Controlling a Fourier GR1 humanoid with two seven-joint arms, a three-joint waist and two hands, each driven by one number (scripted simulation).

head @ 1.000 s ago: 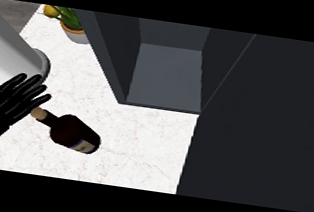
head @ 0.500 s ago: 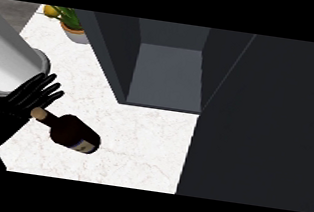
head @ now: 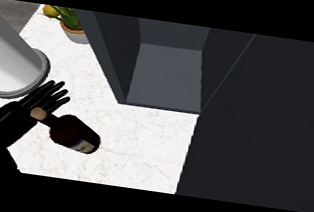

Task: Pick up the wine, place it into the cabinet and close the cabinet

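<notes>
The wine bottle [head: 74,135] is dark, with a pale cap, and stands upright on the white marble counter [head: 140,141]. My left hand [head: 9,126] comes in from the lower left with straight, spread fingers [head: 51,94]. They lie by the bottle's neck and are not curled round it. The dark cabinet [head: 168,74] stands open behind the bottle, its grey inside bare. Its door [head: 269,124] is swung out and fills the right side of the view. My right hand does not show.
A white-grey cylindrical object stands on the counter at the upper left. A potted plant [head: 71,24] stands at the counter's far left corner, beside the cabinet's left wall.
My left hand has slid to the right until its fingers reach the bottle's neck. The bottle and the cabinet door have not moved.
</notes>
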